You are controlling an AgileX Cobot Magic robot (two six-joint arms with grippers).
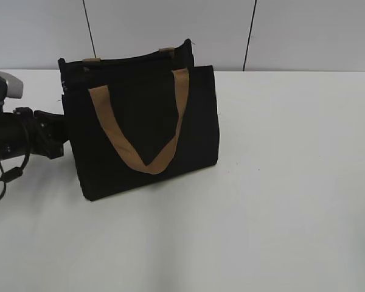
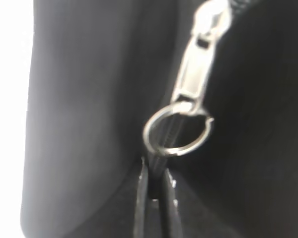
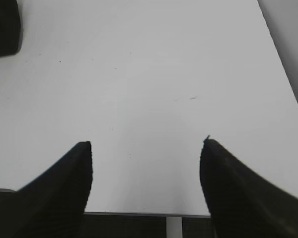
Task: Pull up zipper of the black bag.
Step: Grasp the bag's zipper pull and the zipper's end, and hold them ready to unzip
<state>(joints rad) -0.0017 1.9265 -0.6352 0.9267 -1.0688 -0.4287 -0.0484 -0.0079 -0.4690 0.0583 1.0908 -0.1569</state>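
the zipper, a silver slider with a round ring pull, is seen close up in the left wrist view, set on a black zip line on the side of the black bag. the ring hangs just below the slider, and just beneath the ring the left gripper is seen with its two thin fingertips drawn nearly together, a narrow slit left between them; whether the ring is touched cannot be told, and nothing is seen clamped. the bag is stood upright toward the far left of the white worktop, near its far edge. a tan strap handle is draped down over the front panel in a v shape, and the ends of a second handle are seen at the bag's top edge. what is inside the bag cannot be seen. the left arm is pressed in against the bag's left side. in the right wrist view the right gripper is held wide apart over bare worktop, well away from the bag, of which only a dark corner is seen at the upper left.
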